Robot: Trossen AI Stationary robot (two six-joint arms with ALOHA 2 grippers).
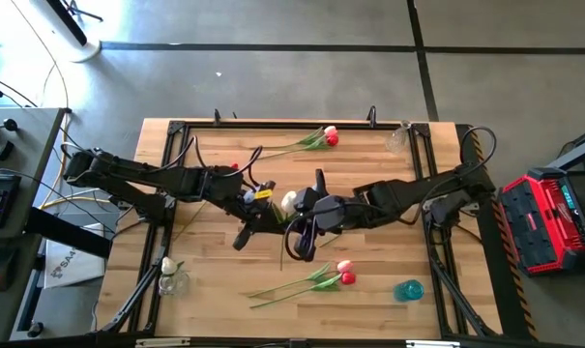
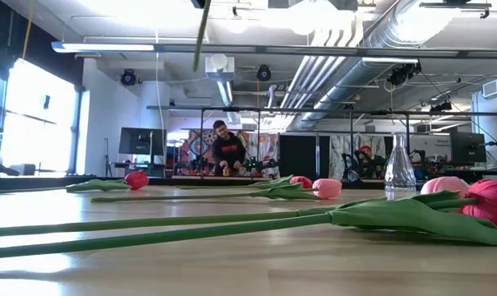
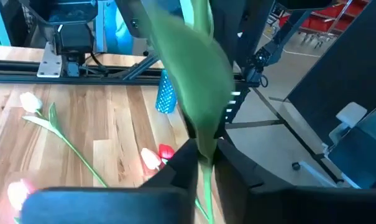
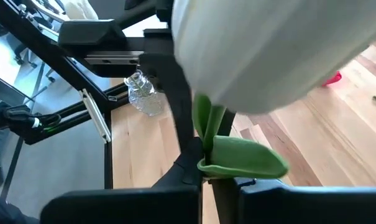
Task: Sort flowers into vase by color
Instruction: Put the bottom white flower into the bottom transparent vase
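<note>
A cream-white flower is held in the air over the table's middle by both grippers, head up. My left gripper reaches in from the left and is shut on its green stem. My right gripper comes from the right and is shut on the stem right under the big white head. The stem's lower end hangs free above the table. Other flowers lie flat on the wood: a red one at the far edge, a pink one and a red one near the front. My left gripper pinches the stem between its two fingers, just below a broad green leaf. The fingers lie across the stem. My right gripper pinches the stem between its two fingers, close under the head, where a small leaf folds out. The fingers lie across the stem. The flower is clear of the table.
A clear glass vase stands at the far right corner. A blue vase stands near the front right. Another clear vase with a white flower head is at the front left. Black frame rails run along the table's edges.
</note>
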